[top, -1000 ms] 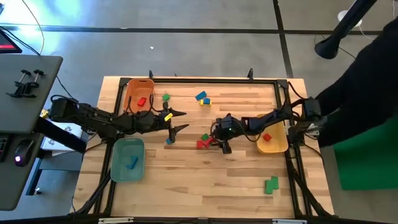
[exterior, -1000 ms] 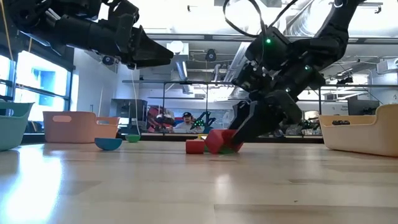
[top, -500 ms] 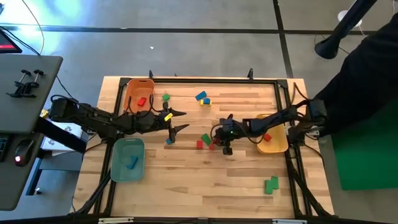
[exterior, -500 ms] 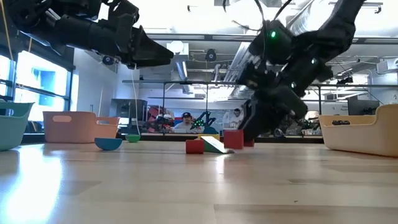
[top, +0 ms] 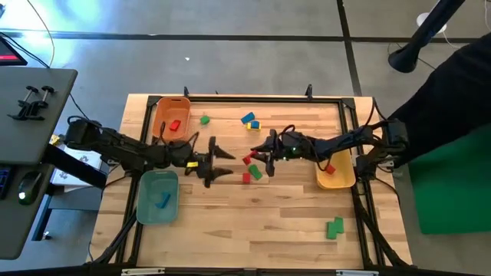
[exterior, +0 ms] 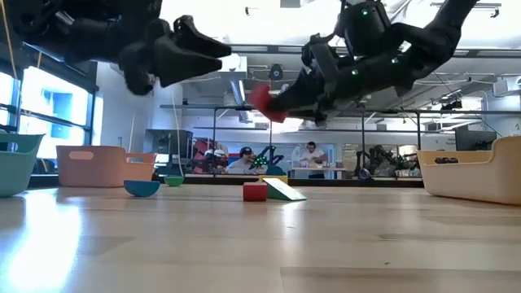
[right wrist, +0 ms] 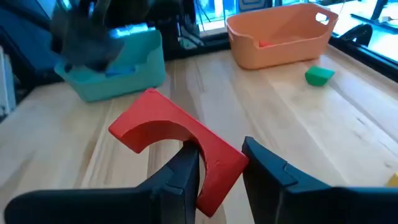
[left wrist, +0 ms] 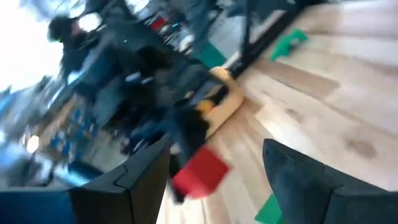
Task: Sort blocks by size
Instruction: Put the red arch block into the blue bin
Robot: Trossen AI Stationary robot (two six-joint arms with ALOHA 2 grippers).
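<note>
My right gripper [top: 259,156] is shut on a red arch-shaped block [right wrist: 163,132], high above the table's middle [exterior: 264,102]. Below it, a small red block [top: 246,177] and a green wedge [top: 255,172] lie flat on the wood. My left gripper [top: 220,161] hovers open just left of them, its fingers [left wrist: 144,177] wide apart, and it touches nothing. A blue and a yellow block [top: 249,120] and a green block [top: 205,119] lie near the far edge. Two green blocks [top: 334,228] lie at the near right. My right gripper pinches one end of the red arch block [right wrist: 214,167] between its two fingers [right wrist: 185,169]. The fingers come nearly level from the table's right. The block is lifted clear and sticks out past the fingertips toward the table's left, its curved cutout [right wrist: 163,138] facing the camera.
An orange tray [top: 163,107] with a red block stands at the far left. A teal tray [top: 146,205] with a blue block is at the near left. A yellow tray [top: 337,181] with a red block is at the right. People show in the room behind the table.
My right gripper has taken hold of the red arch block on the table and raised it well clear, tipping up toward level and drifting a little toward the far edge. The small red block and green wedge stay on the table. My left gripper has rolled about its own axis.
</note>
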